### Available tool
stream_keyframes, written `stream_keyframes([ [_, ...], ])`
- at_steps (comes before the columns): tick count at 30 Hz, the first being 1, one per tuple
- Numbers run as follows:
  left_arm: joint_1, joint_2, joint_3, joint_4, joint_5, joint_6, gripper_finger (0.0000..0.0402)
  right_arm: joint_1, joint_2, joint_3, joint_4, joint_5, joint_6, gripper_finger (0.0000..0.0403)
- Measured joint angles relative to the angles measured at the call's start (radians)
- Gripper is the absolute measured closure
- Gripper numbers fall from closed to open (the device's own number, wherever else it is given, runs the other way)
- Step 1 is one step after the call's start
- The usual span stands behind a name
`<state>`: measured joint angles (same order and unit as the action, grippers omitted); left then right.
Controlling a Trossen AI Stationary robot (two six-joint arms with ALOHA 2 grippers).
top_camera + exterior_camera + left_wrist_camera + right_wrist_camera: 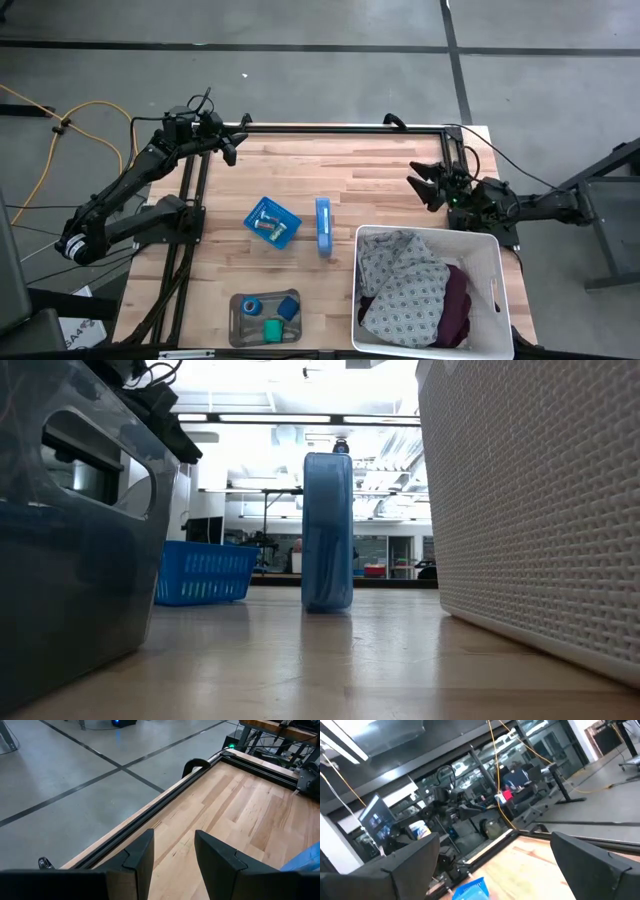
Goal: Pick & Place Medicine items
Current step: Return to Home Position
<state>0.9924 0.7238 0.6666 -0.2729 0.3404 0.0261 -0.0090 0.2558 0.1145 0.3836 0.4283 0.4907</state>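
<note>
In the high view a grey tray [240,330] sits at the table's near edge. It holds a blue roll [252,306], a green roll [272,328] and a small blue block [288,307]. A blue basket [283,232] mid-table holds small pale pieces [265,224]. A flat blue box [323,226] stands on edge beside it. My left gripper [232,146] [175,855] is open over the table's far left corner. My right gripper [425,186] [495,865] is open above the right side, pointing left. Neither touches anything.
A white laundry basket [500,262] with patterned and maroon cloth fills the near right corner. A black frame rail [330,129] runs along the far edge. The low view shows the tray [80,530], blue basket [205,572], blue box [327,532] and white basket wall [540,500]. Bare wood lies between the grippers.
</note>
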Motion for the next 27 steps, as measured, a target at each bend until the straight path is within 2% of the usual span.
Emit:
stream_keyframes([
  [7,0.000,0.000,0.000,0.000,0.000,0.000,0.0266,0.000,-0.030,-0.073,0.070,0.000,-0.001,0.0034],
  [27,0.000,0.000,0.000,0.000,0.000,0.000,0.0266,0.000,-0.162,-0.106,0.076,0.015,-0.112,0.0034],
])
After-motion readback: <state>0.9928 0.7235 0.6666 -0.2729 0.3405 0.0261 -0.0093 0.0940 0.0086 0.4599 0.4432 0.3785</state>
